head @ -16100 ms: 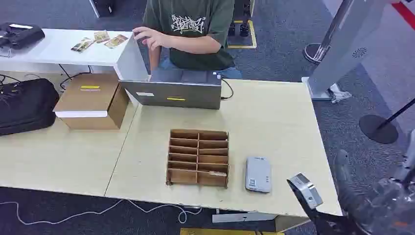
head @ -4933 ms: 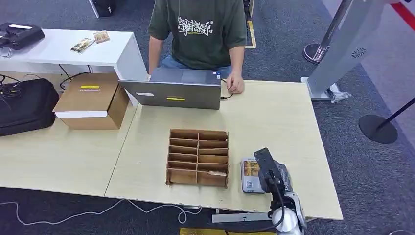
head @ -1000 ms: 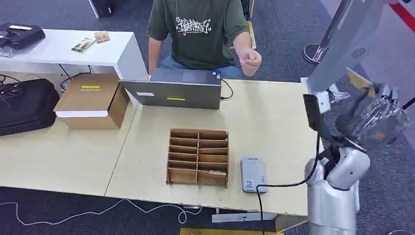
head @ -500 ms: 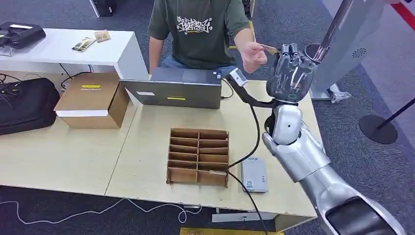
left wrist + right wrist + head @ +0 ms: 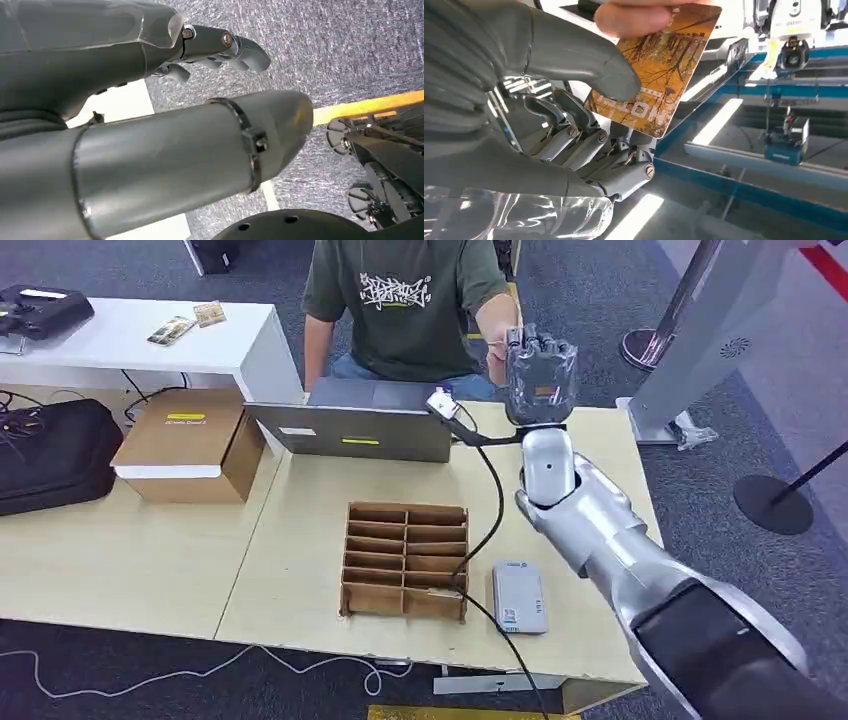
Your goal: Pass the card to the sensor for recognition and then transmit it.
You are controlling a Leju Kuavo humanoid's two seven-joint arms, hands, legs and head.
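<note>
The orange card [image 5: 659,75] is pinched between the thumb and darker fingers of the right hand [image 5: 538,375], raised above the table's [image 5: 560,490] far edge, and is also gripped by the person's fingers [image 5: 639,17]. The card reader [image 5: 519,596] lies near the front edge. The left hand's [image 5: 215,47] fingers are curled, holding nothing.

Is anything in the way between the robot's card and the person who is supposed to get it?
No, nothing visible is in the way. The right hand holds the orange card up with its thumb, and the person's fingers are already touching the card's far end. In the head view the hand is raised right at the person's hand.
</note>
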